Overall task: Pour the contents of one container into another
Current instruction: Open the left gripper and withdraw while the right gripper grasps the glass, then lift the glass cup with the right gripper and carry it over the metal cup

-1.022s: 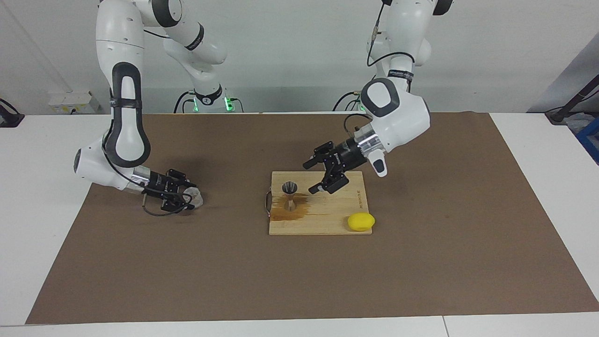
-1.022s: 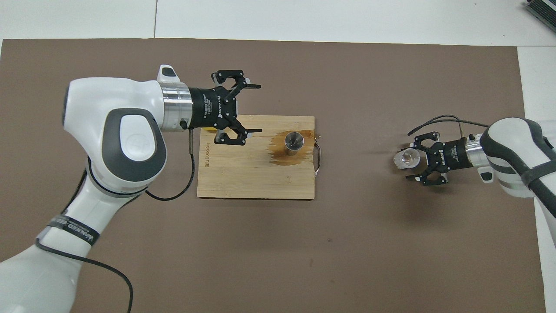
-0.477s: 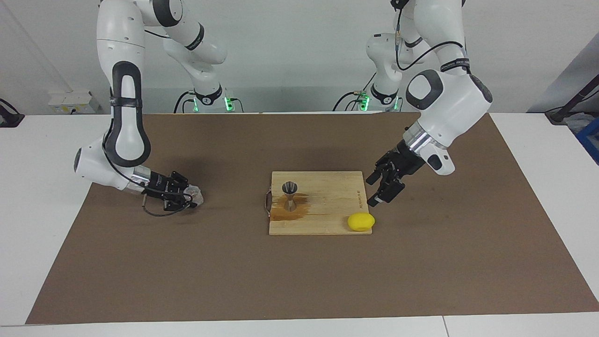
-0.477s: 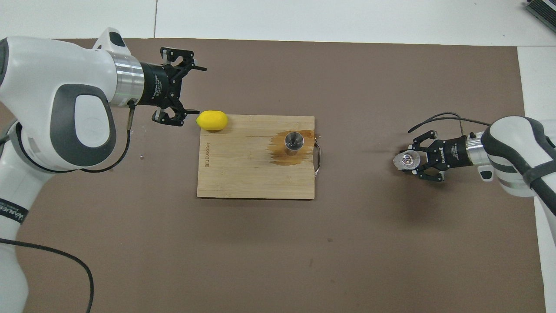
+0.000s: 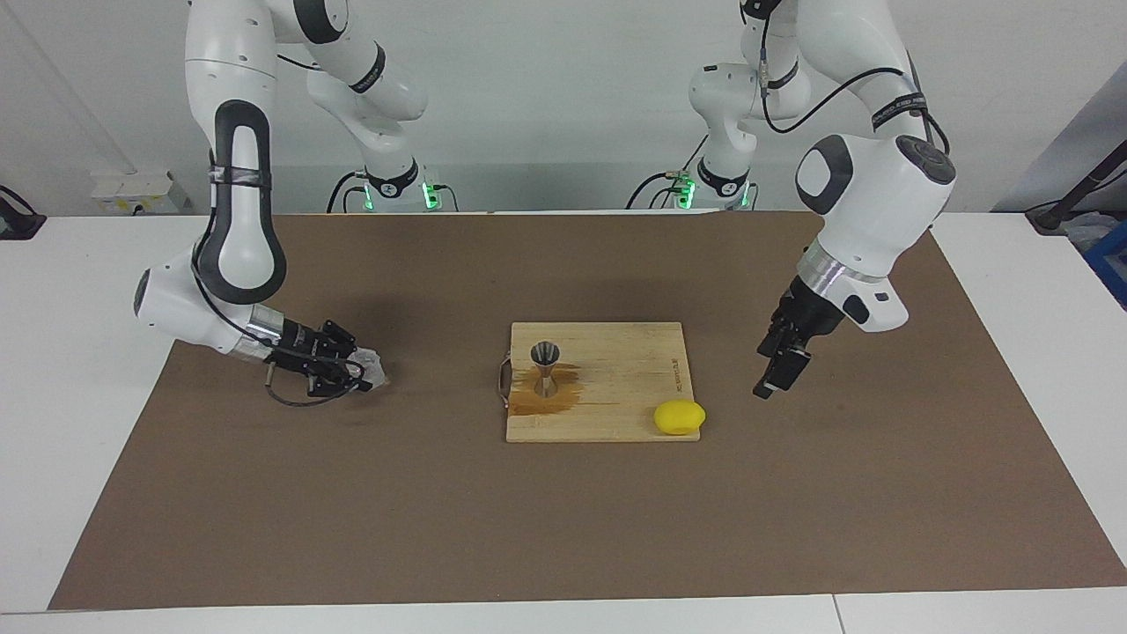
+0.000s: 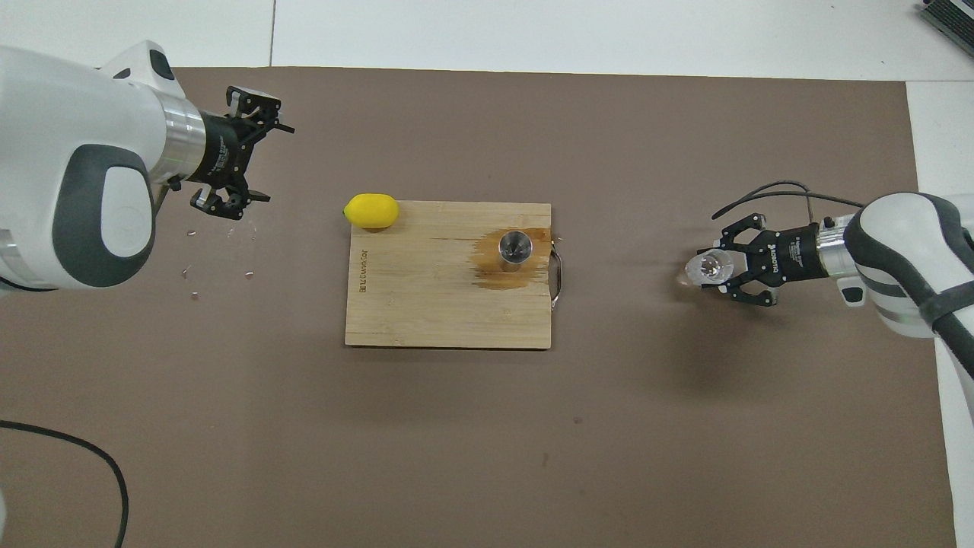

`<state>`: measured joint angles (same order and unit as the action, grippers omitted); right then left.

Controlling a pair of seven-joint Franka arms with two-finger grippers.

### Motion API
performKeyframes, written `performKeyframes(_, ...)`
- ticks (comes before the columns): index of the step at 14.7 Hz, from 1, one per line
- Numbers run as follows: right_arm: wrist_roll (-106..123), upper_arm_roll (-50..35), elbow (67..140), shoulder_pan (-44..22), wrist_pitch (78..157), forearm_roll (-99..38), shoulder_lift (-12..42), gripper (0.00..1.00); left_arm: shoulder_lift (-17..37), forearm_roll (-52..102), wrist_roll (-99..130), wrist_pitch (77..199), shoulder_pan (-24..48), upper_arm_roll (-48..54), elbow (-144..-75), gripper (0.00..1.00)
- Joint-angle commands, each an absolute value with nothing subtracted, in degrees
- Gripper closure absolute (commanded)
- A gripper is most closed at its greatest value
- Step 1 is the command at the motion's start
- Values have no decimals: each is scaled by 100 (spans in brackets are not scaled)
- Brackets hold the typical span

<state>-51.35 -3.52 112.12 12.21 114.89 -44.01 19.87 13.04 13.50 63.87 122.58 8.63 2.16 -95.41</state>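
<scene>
Brown-papered table: right fingers clamp the small clear glass tumbler low at the right arm's end. I judge grasp done; next lift, carry to the silver hourglass jigger on the wooden board, tilt slowly. Left fingers wide, moving away from the board.

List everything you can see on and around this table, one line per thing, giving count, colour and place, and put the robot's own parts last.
Glass tumbler: one, clear, on the mat toward the right arm's end.
Jigger: one, silver, upright on the board amid a brown stain.
Cutting board: one, light wood, mid-mat.
Lemon: one, yellow, on the board's corner farthest from the robots.
Mat: one, brown, covering the white table.
Right gripper: black, shut on the glass tumbler.
Left gripper: black, open, over bare mat.
</scene>
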Motion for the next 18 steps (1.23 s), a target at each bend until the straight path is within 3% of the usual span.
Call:
performKeyframes(1, -5895, -387, 11031, 906, 11584, -4518, 1811, 100, 994, 1134, 5585, 11726, 459, 220, -9571, 0)
performKeyframes(9, -8048, -387, 10135, -166, 11830, -3666, 1854, 100, 580, 951, 1746, 10636, -571, 220, -9581, 0)
performKeyframes(18, -9562, -387, 9212, -1168, 11839, -2331, 2153, 100, -105, 90, -176, 9591, 43, 307, -9554, 0)
